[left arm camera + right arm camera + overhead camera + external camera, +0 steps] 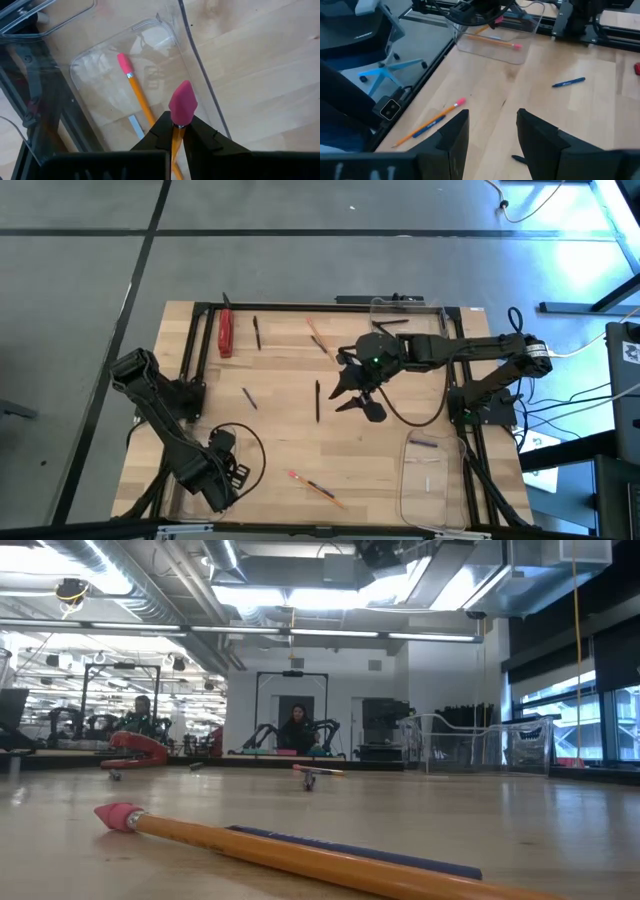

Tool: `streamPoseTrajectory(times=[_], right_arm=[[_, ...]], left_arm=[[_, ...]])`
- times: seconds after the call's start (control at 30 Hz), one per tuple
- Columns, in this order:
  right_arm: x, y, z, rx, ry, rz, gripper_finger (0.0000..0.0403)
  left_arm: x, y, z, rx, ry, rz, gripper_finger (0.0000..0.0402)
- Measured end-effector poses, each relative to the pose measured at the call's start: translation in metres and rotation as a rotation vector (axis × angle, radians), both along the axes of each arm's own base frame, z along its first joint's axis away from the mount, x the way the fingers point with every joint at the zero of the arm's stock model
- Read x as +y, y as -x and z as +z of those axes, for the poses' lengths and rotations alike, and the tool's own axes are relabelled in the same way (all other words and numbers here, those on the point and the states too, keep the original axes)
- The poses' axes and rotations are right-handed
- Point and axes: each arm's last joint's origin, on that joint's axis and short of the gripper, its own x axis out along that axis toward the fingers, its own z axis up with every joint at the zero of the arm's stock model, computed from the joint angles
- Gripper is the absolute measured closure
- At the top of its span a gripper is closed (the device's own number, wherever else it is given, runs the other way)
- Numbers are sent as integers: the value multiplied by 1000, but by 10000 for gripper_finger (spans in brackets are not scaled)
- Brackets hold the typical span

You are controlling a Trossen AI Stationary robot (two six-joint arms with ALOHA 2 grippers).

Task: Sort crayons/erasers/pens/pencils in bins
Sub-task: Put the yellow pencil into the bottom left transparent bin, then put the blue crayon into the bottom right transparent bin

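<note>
Wooden surface [280, 430] below, left fingers [178, 131] pinch a light, stiff pencil [179, 112] near its eraser over a bin [90, 65]; right fingers [490, 131] gape empty

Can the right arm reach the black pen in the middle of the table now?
Probably yes. The right gripper hangs open just beside the black pen, which lies alone on bare table; nothing stands between them.

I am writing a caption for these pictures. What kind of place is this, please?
Probably a robotics lab or workshop. The low view shows exposed ceiling ducts, a second robot-arm rig on another table, and people seated in the background. The high view shows loose cables beside the wooden table.
</note>
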Motion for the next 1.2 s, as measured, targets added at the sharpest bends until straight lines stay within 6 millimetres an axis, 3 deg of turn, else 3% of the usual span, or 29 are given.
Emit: streamPoseTrajectory(times=[0.4, 0.73, 0.93, 1.07, 1.2], right_arm=[[0, 0, 0, 1, -1, -5, 240], [0, 0, 0, 1, -1, -5, 240], [0, 0, 0, 0, 1, -5, 240], [-1, 0, -1, 13, 26, -62, 240], [4, 1, -3, 45, 71, -143, 240]], left_arm=[[0, 0, 0, 0, 0, 0, 377], [0, 0, 0, 0, 0, 0, 321], [1, 1, 0, 3, -5, 7, 316], [4, 3, 9, -12, 3, -4, 315], [8, 7, 29, -96, -44, -26, 315]])
